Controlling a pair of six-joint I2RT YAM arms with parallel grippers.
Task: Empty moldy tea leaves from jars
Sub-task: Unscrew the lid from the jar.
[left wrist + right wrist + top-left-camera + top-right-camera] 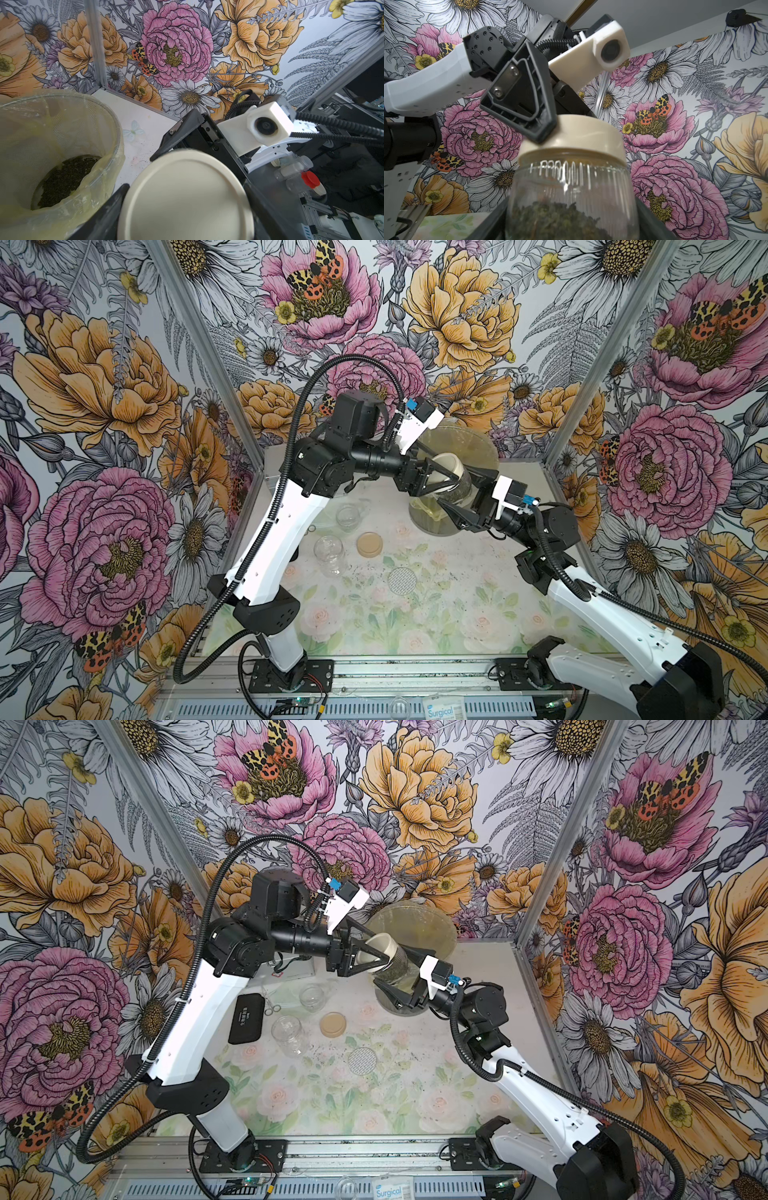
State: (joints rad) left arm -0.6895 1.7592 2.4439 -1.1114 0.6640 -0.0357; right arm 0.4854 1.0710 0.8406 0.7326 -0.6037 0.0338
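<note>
Aloft, right gripper [571, 224] clamps jar [571, 182] of tea leaves [548, 216]; left gripper [184, 193] straddles its lid [583, 133], grip unclear.

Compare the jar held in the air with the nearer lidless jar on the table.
The held jar wears a cream lid; the table jar has none. The held jar holds dark tea leaves; the table jar looks empty. The held jar is tilted in the right gripper; the table jar rests on the table. Both are clear glass.
</note>
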